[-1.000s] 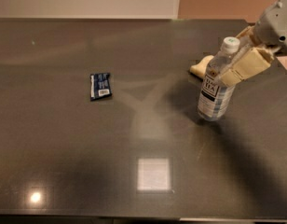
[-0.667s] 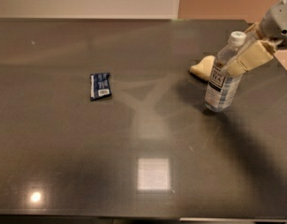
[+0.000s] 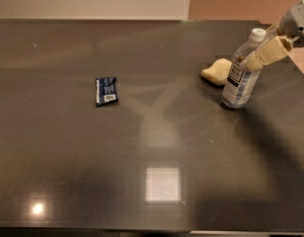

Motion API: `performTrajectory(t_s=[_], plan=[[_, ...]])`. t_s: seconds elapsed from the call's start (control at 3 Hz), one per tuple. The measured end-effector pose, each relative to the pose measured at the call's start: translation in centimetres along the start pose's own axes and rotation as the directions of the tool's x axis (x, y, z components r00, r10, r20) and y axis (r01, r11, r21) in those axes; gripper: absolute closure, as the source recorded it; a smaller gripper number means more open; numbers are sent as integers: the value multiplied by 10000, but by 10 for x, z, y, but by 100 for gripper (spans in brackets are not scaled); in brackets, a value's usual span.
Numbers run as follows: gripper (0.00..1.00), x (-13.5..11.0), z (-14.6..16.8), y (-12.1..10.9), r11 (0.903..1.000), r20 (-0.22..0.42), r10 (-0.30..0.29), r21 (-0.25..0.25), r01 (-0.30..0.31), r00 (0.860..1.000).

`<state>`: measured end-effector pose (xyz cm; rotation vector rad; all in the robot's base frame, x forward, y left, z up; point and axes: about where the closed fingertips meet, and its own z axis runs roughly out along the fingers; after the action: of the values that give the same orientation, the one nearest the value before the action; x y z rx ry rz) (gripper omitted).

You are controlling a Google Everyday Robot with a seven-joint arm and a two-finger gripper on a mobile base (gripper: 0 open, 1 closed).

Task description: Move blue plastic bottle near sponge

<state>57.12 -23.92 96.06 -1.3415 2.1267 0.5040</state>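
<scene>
Over the last 1 second the hand (image 3: 258,57), clamped on the upper part of the bottle (image 3: 239,78), has carried it back and to the right across the desk (image 3: 157,147). The bottle leans, cap toward the hand, with its base now just beside the sponge (image 3: 217,71). The task looks nearly done: only standing it upright and letting go remain. The blue packet (image 3: 106,91) has not moved.

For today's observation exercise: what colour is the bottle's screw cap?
White, seen in the camera view. The claw holds the blue plastic bottle below its cap.
</scene>
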Motion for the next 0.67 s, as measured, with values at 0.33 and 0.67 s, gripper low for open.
performTrajectory(t_s=[0.33, 0.67], plan=[[100, 3, 4, -19, 9999, 245, 126, 42, -127, 9996], [83, 6, 7, -32, 9997, 395, 223, 43, -225, 9990]])
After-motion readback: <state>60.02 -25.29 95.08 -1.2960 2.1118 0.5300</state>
